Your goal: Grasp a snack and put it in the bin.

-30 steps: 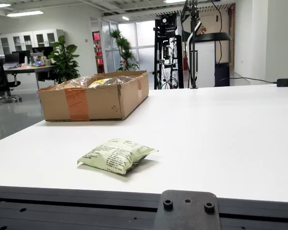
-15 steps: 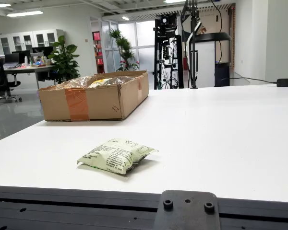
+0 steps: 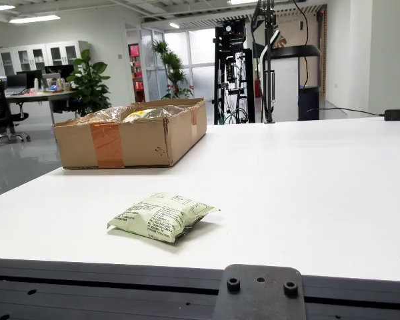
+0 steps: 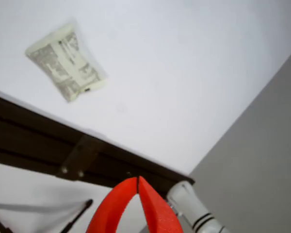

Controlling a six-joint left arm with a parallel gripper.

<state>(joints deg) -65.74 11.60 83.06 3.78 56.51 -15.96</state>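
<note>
A pale green snack packet (image 3: 161,216) lies flat on the white table (image 3: 307,187) near its front edge in the table-level side view. Behind it at the left stands an open cardboard box (image 3: 130,137) with crinkled plastic and other packets inside. In the view that rides on the gripper, the same packet (image 4: 65,61) shows at the upper left, printed side up. The gripper (image 4: 137,180) hangs beyond the table's edge, well away from the packet. Its red fingers (image 4: 153,208) meet at the tips with nothing between them. The side view does not show the gripper.
A dark rail with a bolted bracket (image 3: 260,292) runs along the table's front edge, and the bracket (image 4: 77,156) also shows in the gripper view. A black equipment rack (image 3: 235,67) stands behind the table. A power adapter (image 3: 398,115) with its cable lies at the far right.
</note>
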